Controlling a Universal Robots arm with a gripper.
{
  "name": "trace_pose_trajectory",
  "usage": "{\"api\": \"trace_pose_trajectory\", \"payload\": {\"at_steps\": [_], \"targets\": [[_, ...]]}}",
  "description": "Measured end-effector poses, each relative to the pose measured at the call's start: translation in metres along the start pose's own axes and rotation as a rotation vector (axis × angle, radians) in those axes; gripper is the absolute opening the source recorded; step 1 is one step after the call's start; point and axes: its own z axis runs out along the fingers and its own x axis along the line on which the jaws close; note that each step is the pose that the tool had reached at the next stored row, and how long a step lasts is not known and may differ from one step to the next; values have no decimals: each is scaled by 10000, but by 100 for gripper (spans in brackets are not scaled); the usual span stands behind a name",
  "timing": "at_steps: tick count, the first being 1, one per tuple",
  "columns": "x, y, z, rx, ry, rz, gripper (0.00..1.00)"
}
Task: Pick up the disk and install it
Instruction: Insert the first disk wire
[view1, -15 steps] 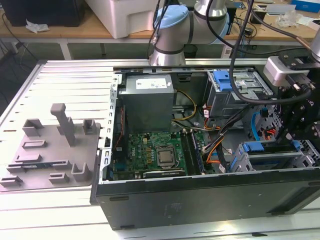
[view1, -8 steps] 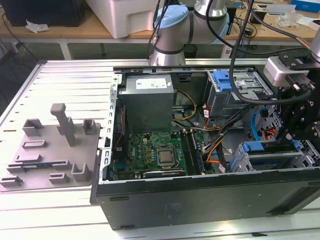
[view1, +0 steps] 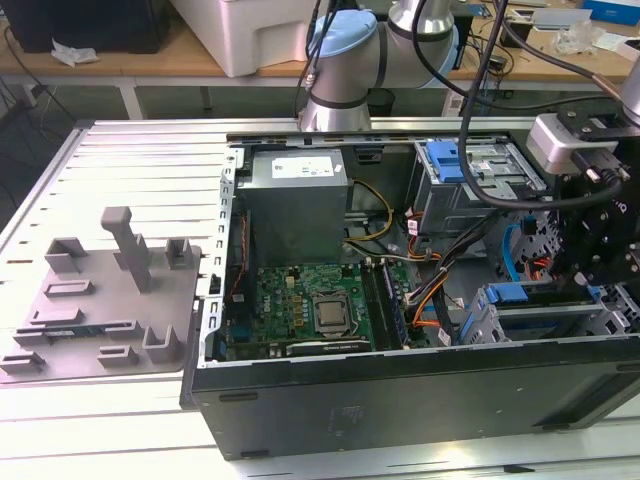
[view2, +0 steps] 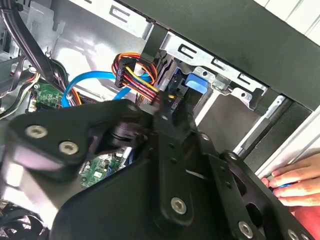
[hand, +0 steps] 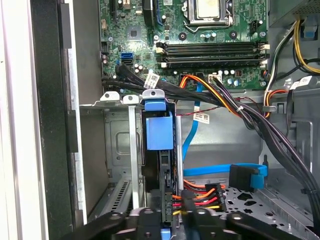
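Starting at the exterior view's left, the grey fixture plate (view1: 100, 300) lies beside the computer case (view1: 400, 400). Inside the case sits the motherboard (view1: 310, 305). Rightward, the disk (hand: 159, 150) stands edgewise in the case's drive cage. Gripper (hand: 172, 220) at the disk's end, fingers spread slightly.

Gripper (hand: 170, 220) linkage hides the disk's (hand: 159, 131) lower end.

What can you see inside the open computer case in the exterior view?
Inside the computer case: a grey power supply box, a green motherboard, coloured cables and blue-trimmed drive bays. The black gripper assembly covers the case's right end.
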Motion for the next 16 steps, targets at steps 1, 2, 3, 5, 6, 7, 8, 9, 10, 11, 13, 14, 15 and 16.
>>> {"api": "trace_pose_trajectory", "payload": {"at_steps": [1,2,3,5,6,7,8,9,10,11,13,14,15,16], "targets": [[0,0,-5,1,4,0,30],[-1,0,-6,0,-1,0,36],[-2,0,-8,0,0,0,36],[-2,0,-11,0,3,0,36],[-3,0,-13,0,3,0,36],[-5,0,-17,0,4,0,36],[-7,-1,-23,1,4,0,36],[-9,-1,-33,1,5,0,36],[-16,-2,-47,1,4,-1,36],[-25,-2,-61,1,3,0,36],[-58,-3,-108,1,9,0,36],[-77,-4,-124,1,20,-1,36],[-111,-4,-146,1,50,-3,36],[-155,-4,-167,3,96,-5,36]]}}
